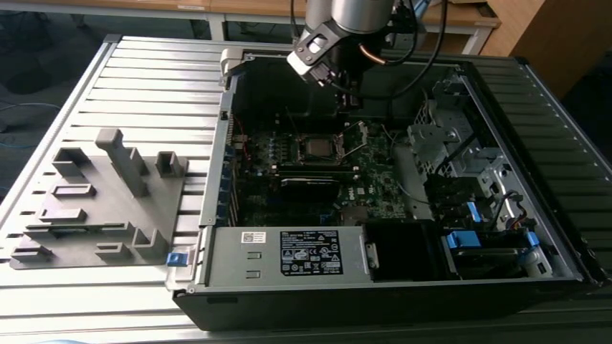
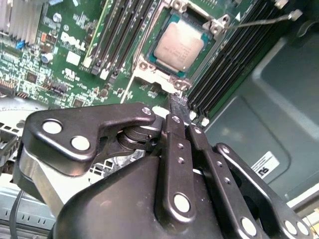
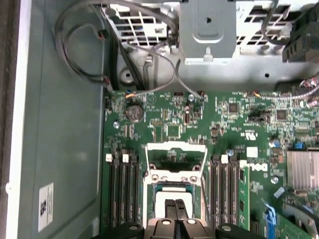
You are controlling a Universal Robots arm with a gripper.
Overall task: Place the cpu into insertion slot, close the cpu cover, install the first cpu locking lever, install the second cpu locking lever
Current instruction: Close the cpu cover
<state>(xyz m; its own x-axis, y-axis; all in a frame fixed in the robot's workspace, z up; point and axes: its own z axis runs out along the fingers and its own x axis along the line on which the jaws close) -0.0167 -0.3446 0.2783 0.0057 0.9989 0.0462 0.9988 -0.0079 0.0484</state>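
We see our gripper (image 2: 178, 101), fingers pressed together, just beside the cpu (image 2: 180, 44) seated under the open cpu cover (image 3: 175, 148).

Lighting was soft and diffuse. Computer case (image 1: 383, 308) interior lay in shadow; mild glare sat on the cpu (image 2: 179, 45) just beyond the fingers (image 2: 175, 142).

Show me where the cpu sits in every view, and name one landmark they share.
Exterior view: the cpu sits mid-motherboard, lower in the picture than the claw.
Second wrist view: the cpu, silver-grey top showing, lies just beyond the claw tips.
First wrist view: the cpu is partly behind the claw tips, between the memory slots.
Shared landmark: the claw.
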